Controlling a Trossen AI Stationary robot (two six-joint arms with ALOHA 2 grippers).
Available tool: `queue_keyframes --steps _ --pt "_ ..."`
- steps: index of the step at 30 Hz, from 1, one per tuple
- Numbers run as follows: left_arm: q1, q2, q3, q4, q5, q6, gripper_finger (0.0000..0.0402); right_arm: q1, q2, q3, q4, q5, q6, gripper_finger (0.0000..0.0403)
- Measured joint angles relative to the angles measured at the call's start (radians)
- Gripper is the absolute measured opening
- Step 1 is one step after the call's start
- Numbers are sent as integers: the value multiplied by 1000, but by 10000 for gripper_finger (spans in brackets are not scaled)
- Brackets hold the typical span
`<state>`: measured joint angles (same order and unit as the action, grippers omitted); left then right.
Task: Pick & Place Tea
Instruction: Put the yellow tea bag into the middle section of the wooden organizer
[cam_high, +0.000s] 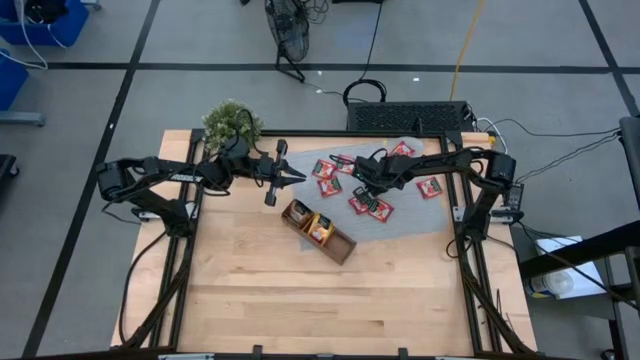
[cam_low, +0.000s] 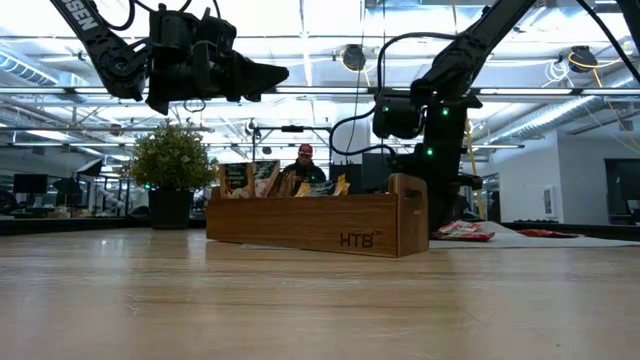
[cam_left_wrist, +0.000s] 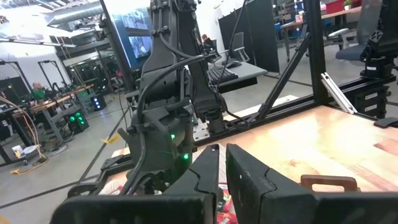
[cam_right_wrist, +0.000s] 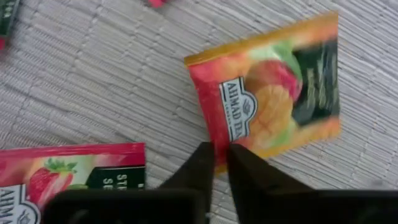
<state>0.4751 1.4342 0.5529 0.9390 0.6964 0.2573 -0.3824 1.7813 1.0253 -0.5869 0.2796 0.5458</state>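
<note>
Between the right gripper's closed fingers: one sachet's edge, apparently pinched. Thin, light, slick foil; hold the edge.

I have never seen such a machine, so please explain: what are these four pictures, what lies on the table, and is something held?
It is a robot with two dark arms at a wooden table. One picture looks down from above, one looks level across the table, and two come from cameras on the wrists. In the middle stands a wooden tray with some sachets inside. Tea sachets lie scattered on a grey mat. The right claw is down on the mat, shut on the edge of an orange sachet; a red sachet lies beside it. The left claw is raised above the table, shut and holding nothing.
</note>
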Motion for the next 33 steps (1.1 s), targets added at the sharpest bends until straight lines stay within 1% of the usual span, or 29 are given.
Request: queue_keyframes --steps 2,6,10,14,17,21,25,29,33 --pt "0 0 0 0 0 0 35 3 0 0 0 4 -26 9" --pt "0 0 0 0 0 0 35 24 0 -2 23 45 -98 4" --pt "0 0 0 0 0 0 35 80 -14 -7 48 143 -184 1" --pt "0 0 0 0 0 0 35 173 -59 -5 61 322 -273 0" --pt "0 0 0 0 0 0 35 266 -73 -5 82 505 -335 0" --pt "0 0 0 0 0 0 35 390 -69 -5 145 747 -418 0" --pt "0 0 0 0 0 0 35 496 -53 -5 226 937 -507 0" --pt "-6 0 0 0 1 -4 35 569 -28 -4 319 1071 -568 0" --pt "-14 0 0 0 2 -26 35 597 -5 -3 341 1134 -574 0"
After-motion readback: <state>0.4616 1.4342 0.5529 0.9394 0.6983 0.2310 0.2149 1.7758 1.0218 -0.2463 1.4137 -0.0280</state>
